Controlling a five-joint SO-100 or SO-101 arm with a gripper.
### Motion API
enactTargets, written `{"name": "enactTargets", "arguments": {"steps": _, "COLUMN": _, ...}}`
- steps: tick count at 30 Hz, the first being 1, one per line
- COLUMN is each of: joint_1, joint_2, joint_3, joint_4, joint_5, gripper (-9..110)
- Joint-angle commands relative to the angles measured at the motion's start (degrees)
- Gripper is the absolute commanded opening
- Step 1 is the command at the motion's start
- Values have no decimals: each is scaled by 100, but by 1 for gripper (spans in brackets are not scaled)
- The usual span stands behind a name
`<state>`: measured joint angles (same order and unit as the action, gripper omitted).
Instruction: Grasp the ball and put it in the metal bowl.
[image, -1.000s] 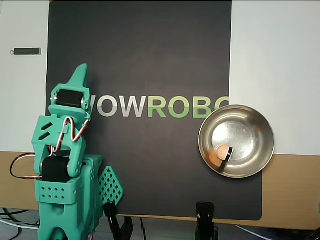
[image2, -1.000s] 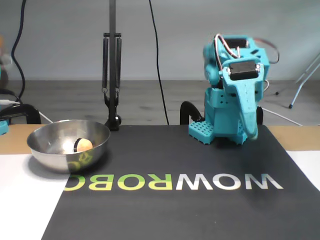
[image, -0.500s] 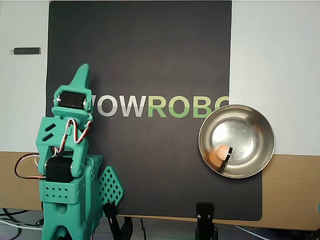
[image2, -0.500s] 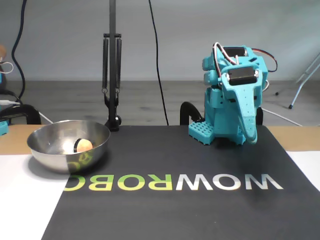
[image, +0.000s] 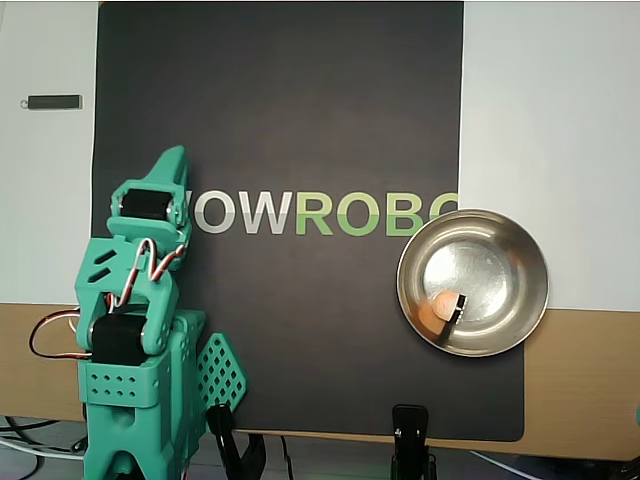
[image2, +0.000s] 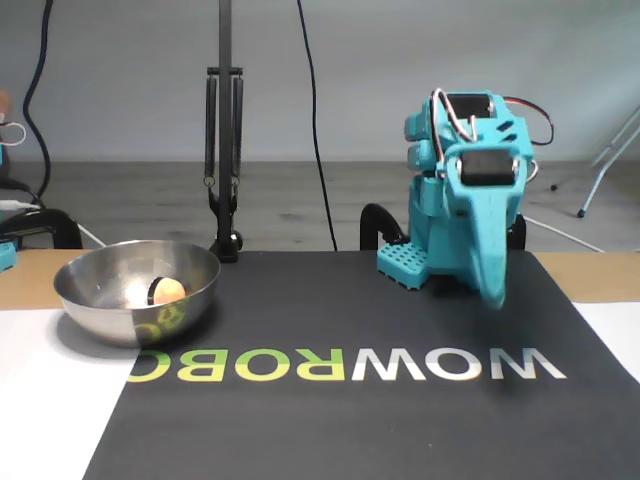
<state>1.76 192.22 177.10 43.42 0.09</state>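
Observation:
The peach-orange ball (image: 434, 306) lies inside the metal bowl (image: 535, 262), near the side closest to the arm's end of the table. A small black-and-white object rests against it. The fixed view shows the ball (image2: 171, 291) low in the bowl (image2: 105, 318) at the left. My teal gripper (image: 172, 158) is far from the bowl, folded over the arm's base at the mat's left side. It is shut with nothing in it. Its tip (image2: 495, 297) points down at the mat, just behind the printed W.
A black mat (image: 300, 110) with WOWROBO lettering covers the table's middle. A small dark bar (image: 53, 102) lies on the white surface at far left in the overhead view. Black clamps (image: 410, 440) and a lamp pole (image2: 225, 130) stand at the table edge beside the arm base.
The gripper has tipped further down over the base, its tip drawing back and lowering toward the mat. Ball and bowl have not moved.

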Motion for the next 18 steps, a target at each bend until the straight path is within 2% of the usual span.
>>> {"name": "enactTargets", "arguments": {"steps": 1, "joint_1": -35, "joint_2": 264, "joint_3": 202, "joint_4": 158, "joint_5": -18, "gripper": 0}}
{"name": "enactTargets", "arguments": {"steps": 18, "joint_1": -18, "joint_2": 264, "joint_3": 202, "joint_4": 229, "joint_5": -9, "gripper": 0}}
